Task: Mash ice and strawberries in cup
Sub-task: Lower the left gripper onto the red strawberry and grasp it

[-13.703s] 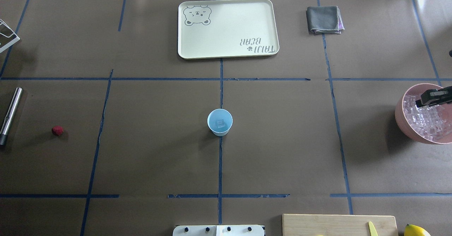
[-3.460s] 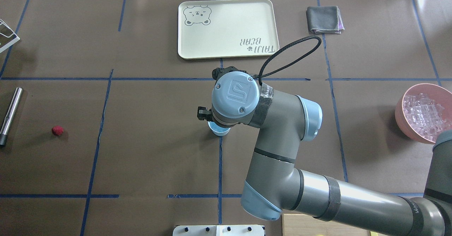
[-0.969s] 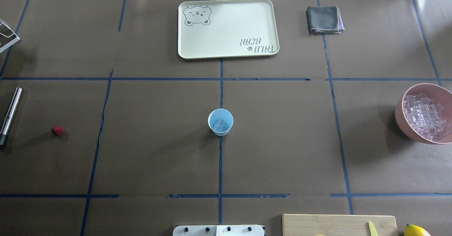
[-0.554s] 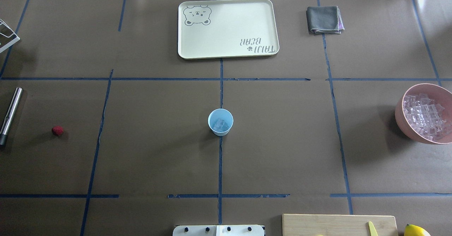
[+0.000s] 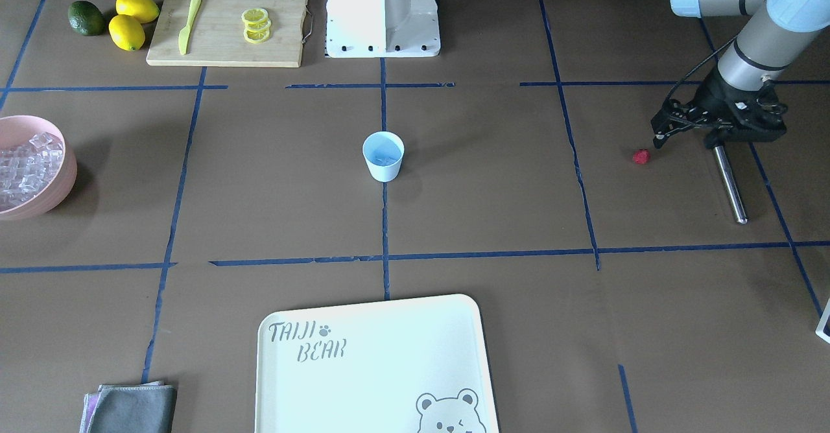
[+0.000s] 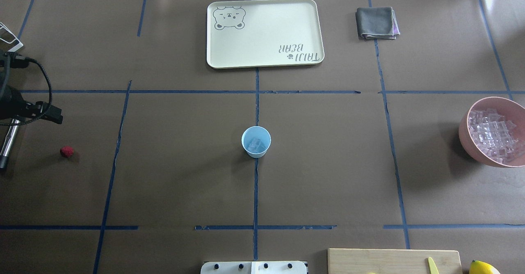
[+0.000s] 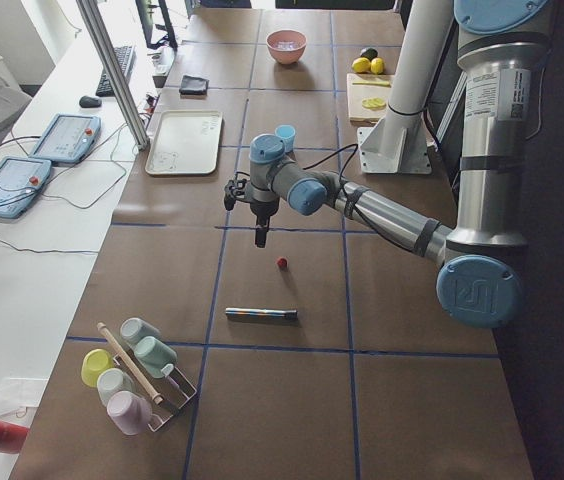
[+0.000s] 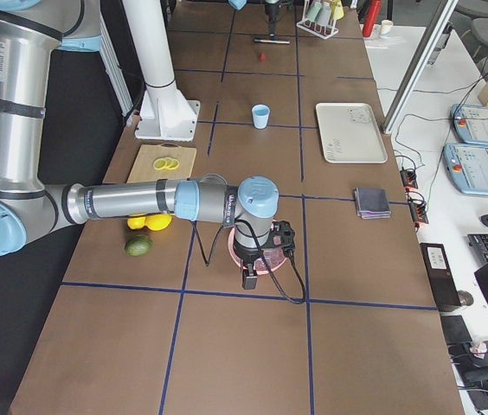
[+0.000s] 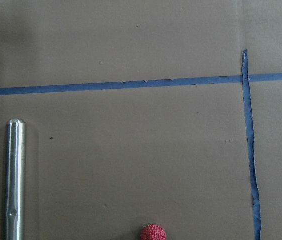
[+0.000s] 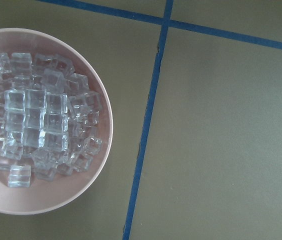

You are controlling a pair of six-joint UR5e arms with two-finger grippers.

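The small red strawberry (image 9: 153, 233) is being cut off by the bottom edge of the left wrist view, and so is the polished metal rod (image 9: 14, 180) beside it. In the front-facing view, near the worktop's left edge, the rod's robot-side end is being covered by the left gripper (image 5: 716, 139), and the jaws cannot be judged. The pink plastic bowl (image 6: 467, 147) at the worktop's right edge is being clipped by the overhead view. In the right side view it is being partly hidden by the right gripper (image 8: 249, 278), which is being shown in that view only, its jaws open. The clear ice cubes (image 6: 255, 144) in the light-blue plastic cup (image 6: 256, 154) are being shown too small to count.

Bright, even light — soft shadows.
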